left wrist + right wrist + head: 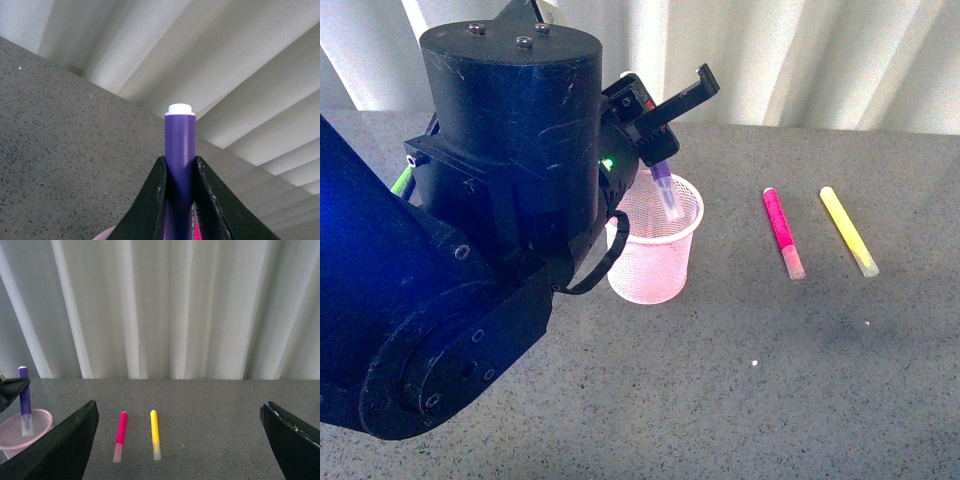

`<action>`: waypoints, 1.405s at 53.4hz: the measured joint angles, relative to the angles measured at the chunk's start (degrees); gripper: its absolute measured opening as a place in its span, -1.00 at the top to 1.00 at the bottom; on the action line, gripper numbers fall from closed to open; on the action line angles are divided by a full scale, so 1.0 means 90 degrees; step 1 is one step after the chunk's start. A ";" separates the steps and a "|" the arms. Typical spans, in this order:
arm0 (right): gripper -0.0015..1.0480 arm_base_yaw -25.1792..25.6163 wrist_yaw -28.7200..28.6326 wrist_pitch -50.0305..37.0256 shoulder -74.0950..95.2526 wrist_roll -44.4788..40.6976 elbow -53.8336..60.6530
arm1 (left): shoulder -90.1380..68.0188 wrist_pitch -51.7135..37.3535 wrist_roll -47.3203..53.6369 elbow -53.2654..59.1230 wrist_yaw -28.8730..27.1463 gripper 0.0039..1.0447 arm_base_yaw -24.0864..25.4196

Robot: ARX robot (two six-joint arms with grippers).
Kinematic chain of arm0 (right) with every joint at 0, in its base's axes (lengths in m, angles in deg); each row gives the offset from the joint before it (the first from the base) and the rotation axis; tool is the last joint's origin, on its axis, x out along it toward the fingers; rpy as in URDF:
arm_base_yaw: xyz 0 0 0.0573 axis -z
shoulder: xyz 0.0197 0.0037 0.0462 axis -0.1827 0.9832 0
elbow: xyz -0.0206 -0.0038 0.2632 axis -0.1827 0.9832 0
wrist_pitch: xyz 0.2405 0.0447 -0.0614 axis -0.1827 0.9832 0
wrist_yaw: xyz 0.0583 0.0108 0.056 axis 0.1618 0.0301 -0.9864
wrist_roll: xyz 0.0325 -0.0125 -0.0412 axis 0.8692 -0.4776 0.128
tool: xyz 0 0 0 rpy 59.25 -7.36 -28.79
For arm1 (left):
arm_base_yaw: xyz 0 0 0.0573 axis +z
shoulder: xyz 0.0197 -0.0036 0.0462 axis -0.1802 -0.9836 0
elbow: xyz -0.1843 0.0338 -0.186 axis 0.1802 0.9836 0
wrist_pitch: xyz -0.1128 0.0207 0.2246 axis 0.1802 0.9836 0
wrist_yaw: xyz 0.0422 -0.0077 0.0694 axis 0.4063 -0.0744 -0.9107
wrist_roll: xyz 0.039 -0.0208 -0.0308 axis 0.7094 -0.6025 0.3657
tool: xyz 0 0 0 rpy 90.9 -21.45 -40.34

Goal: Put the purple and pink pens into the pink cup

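Black jaws of the left gripper (180, 167) pinch the purple pen (180, 132), a smooth round barrel whose lower end is cut off in the left wrist view. From the front, its translucent cap dips inside the pink cup (658, 268), a round wire-mesh shape tapering downward, its left side hidden by the arm. Whether the cap touches the bottom is unclear. Jaws of the right gripper (179, 407) stand wide apart, holding nothing. On the speckled grey table (800, 370) the pink pen (782, 232) lies beside a yellow marker (848, 231), apart from the cup.
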 joint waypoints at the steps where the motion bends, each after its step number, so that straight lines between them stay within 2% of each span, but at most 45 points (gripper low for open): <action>1: -0.87 0.0000 0.0000 0.0000 0.0000 0.0000 0.0000 | -0.0015 0.0000 0.0019 -0.0007 0.0029 0.76 0.0017; 5: -0.87 0.0000 0.0000 0.0000 0.0000 0.0002 0.0000 | -0.0029 0.0000 0.0044 -0.0027 0.0073 0.73 0.0049; 33: -0.87 0.0000 0.0000 0.0000 0.0000 0.0000 0.0000 | 0.0160 0.0080 0.0262 0.0226 0.0325 -0.88 0.0187; 45: -0.87 0.0000 0.0000 0.0000 0.0000 0.0002 0.0000 | 0.1814 0.1127 0.0413 0.1001 0.0979 -0.88 0.0777; 54: -0.87 0.0000 0.0000 0.0000 0.0000 0.0002 0.0000 | 0.3706 0.2351 0.0432 0.1600 0.2144 -0.88 0.1685; 66: -0.87 0.0000 0.0000 0.0000 0.0000 0.0000 0.0000 | 0.6424 0.4260 0.0867 0.2341 0.4755 -0.88 0.3019; 71: -0.87 0.0000 0.0002 0.0000 0.0000 0.0000 0.0000 | 0.7495 0.4753 0.0867 0.2749 0.5865 -0.88 0.3874; 72: -0.87 0.0000 0.0000 0.0000 0.0000 0.0002 0.0000 | 0.7599 0.4782 0.0865 0.2793 0.5921 -0.88 0.3985; 75: -0.87 0.0000 0.0000 0.0000 0.0000 0.0000 0.0000 | 0.8131 0.4966 0.0843 0.3016 0.6530 -0.88 0.4694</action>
